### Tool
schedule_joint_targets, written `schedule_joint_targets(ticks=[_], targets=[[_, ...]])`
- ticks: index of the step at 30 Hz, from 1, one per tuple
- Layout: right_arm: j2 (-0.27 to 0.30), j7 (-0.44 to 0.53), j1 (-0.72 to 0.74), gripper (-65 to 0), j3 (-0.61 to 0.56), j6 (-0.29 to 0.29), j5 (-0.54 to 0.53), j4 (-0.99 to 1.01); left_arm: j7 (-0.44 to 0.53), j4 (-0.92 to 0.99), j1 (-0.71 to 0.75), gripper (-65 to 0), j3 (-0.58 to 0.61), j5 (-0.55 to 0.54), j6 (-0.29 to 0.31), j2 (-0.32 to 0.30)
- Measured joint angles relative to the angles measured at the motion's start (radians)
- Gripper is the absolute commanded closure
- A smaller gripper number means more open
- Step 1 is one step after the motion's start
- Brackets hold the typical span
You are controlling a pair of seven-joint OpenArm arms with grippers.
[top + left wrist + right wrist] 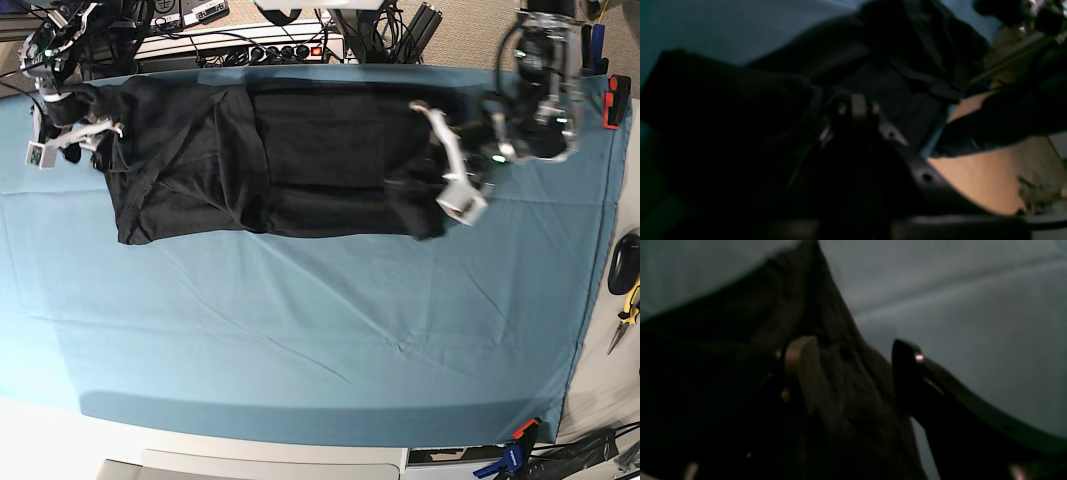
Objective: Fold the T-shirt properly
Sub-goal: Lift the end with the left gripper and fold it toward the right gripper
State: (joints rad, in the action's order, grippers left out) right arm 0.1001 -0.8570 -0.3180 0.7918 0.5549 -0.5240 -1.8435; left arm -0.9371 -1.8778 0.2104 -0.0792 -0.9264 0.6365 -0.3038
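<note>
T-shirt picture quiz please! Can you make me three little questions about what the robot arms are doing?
1. True or false: the T-shirt lies on a teal cloth.
2. Which gripper has its jaws apart? A) left B) right
3. Fill in: the T-shirt's colour is ____.

Key: 1 true. 2 B, the right gripper straddles a bunched edge of the fabric; the left gripper is shut on the T-shirt. 3 black.
</note>
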Motion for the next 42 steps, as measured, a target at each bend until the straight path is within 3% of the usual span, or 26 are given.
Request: schedule_joint_targets(ticks=[6,12,17,25,26,30,32,39,40,42], targets=[[0.0,0.001,0.002,-34.8,0.0,0.004,0.002,0.0,0.059,0.002,-0.027,0.0,0.135,0.148,-0.052,0.061],[0.0,0.001,0.003,-34.8,0.0,0.004,0.002,0.0,0.095,0.031,-0.075,0.0,0.219,0.2,-0.061,0.111],[0.0,0.001,0.003,-34.8,0.0,0.004,0.002,0.0,0.101,0.085,-0.105,0.0,0.247,0.216,-0.072,0.154],[0.0,0.001,0.002,-34.8,0.0,0.004,0.002,0.0,0.1,0.105,-0.111,0.0,0.248,0.217,-0.072,0.151],[0.0,0.001,0.002,-34.8,0.0,0.004,0.002,0.0,0.1,0.105,-0.111,-1.8,0.248,0.22,-0.071,0.151],[0.0,0.001,0.002,-34.8,0.0,0.005,0.002,0.0,0.101,0.105,-0.111,-23.3,0.248,0.22,-0.059,0.151],[0.0,0.001,0.002,-34.8,0.0,0.004,0.002,0.0,0.101,0.105,-0.111,-26.2,0.248,0.22,-0.059,0.151],[0.0,0.001,0.002,-34.8,0.0,0.005,0.002,0.0,0.104,0.105,-0.111,-25.5,0.248,0.22,-0.059,0.161],[0.0,0.001,0.002,-34.8,0.0,0.004,0.002,0.0,0.105,0.105,-0.111,-22.3,0.248,0.22,-0.059,0.16],[0.0,0.001,0.002,-34.8,0.0,0.005,0.002,0.0,0.105,0.105,-0.114,-7.2,0.248,0.23,-0.059,0.156]])
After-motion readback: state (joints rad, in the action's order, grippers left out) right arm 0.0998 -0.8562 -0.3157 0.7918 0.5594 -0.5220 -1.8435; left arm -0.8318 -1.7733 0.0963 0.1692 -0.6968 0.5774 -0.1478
